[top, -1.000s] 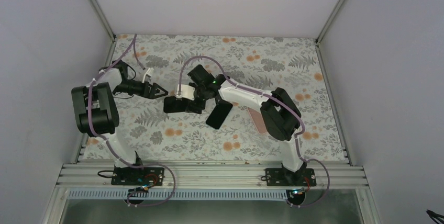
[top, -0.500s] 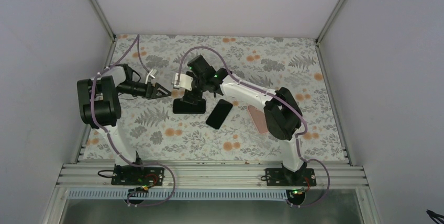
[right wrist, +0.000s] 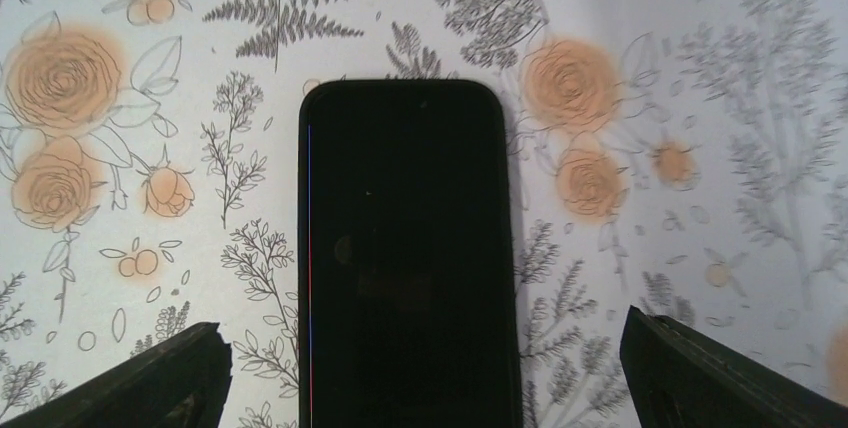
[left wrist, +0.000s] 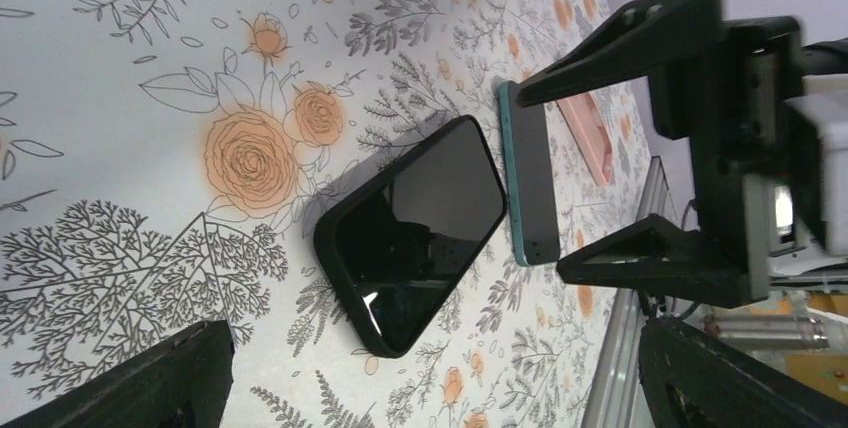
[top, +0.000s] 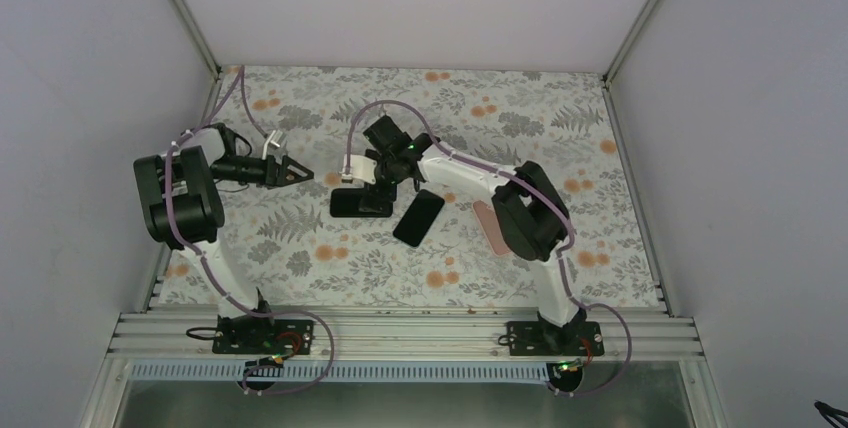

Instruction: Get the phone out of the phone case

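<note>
Top view: light even, diffuse, from above. Table (top: pixel 620 248) bright, only faint soft shadows under arms. No glare, sharp to corners.
Left wrist view: black phone (left wrist: pixel 415 233) glossy, dim reflections on screen, soft shadow beside it. Left gripper fingers (left wrist: pixel 170 378) dark, blurred.
Right wrist view: print sharp, picture dimmer toward right side. Right gripper fingers (right wrist: pixel 150 383) out of focus. Thin red-blue line along screen's left edge.
</note>
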{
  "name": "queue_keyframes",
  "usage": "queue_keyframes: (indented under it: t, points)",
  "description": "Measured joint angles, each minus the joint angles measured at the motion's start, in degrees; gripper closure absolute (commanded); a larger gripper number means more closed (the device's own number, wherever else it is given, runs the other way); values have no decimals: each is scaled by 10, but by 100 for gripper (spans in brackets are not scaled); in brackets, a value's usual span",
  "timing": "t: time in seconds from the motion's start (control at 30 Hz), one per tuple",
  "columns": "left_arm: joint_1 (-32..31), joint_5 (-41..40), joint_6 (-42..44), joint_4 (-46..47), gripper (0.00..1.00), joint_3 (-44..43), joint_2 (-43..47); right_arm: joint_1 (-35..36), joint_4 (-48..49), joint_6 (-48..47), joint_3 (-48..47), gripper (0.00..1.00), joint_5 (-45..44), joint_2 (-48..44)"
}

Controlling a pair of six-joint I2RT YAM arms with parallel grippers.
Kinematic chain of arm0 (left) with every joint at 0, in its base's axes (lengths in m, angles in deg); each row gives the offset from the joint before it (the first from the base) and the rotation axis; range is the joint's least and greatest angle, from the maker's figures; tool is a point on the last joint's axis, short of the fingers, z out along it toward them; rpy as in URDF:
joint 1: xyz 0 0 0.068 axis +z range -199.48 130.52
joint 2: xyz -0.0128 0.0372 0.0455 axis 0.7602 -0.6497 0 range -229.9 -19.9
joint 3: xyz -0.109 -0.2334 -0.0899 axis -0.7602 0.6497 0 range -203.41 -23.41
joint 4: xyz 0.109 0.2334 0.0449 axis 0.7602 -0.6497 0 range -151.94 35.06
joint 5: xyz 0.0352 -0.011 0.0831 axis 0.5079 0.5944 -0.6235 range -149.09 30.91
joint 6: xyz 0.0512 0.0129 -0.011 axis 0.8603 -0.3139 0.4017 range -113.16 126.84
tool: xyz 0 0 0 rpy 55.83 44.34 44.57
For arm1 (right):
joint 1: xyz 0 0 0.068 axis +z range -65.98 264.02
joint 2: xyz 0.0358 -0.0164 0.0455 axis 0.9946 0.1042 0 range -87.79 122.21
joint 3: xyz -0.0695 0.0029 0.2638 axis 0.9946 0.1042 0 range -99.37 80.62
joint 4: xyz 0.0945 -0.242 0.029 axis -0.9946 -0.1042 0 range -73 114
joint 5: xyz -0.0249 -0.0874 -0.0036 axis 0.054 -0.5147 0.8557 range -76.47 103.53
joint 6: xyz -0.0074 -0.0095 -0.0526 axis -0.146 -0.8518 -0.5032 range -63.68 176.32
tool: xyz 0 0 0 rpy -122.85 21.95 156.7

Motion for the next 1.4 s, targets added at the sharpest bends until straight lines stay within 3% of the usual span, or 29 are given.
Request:
queue_keyframes:
  t: [0.33, 1.13, 1.23, 1.4]
  points:
    - [-1, -18, -15, 25, 0, 5, 22, 0, -29, -8, -14, 0, 15, 65]
    - [8, -17, -21, 38, 0, 20, 22, -16, -21, -17, -30, 1, 24, 104]
    - [9, -15, -21, 38, 0, 22, 22, -16, -24, -20, -35, 5, 24, 107]
    - [9, -14, -21, 38, 0, 23, 22, -16, -28, -23, -37, 21, 21, 107]
